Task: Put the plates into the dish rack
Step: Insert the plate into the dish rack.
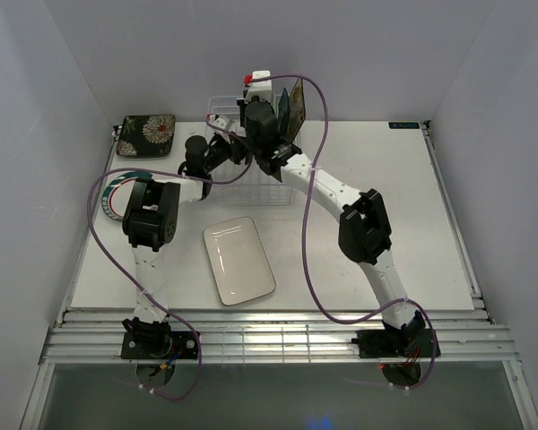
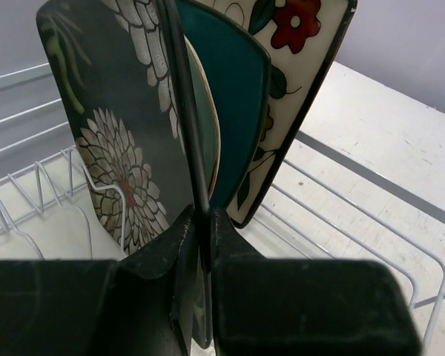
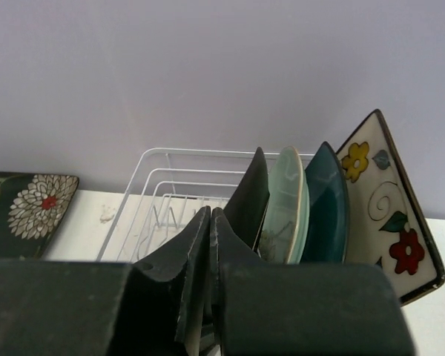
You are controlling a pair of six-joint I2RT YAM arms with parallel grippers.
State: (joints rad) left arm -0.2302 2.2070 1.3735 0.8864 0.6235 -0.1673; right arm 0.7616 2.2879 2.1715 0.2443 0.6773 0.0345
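Found dish rack (image 3: pixel 163 174) at twelve o'clock, with dark floral plate (image 2: pixel 119 148), mint plate (image 3: pixel 285 200), teal plate (image 3: pixel 326 200) and cream floral plate (image 3: pixel 386 215) upright inside. Noted white rectangular plate (image 1: pixel 239 260) flat at six o'clock of it. Saw left gripper (image 2: pixel 202 222) clamped on dark floral plate's edge; right gripper (image 3: pixel 210 219) closed, empty.

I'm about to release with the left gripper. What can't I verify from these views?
- Left wrist view: the held dark floral plate's bottom edge is hidden by the left gripper's own fingers; seating between prongs unclear.
- Top view: the right arm and left arm cover most of the dish rack and its slots.
- Top view: the left arm covers the right part of the round green-rimmed plate.
- Right wrist view: the right gripper blocks the racked plates' bases.
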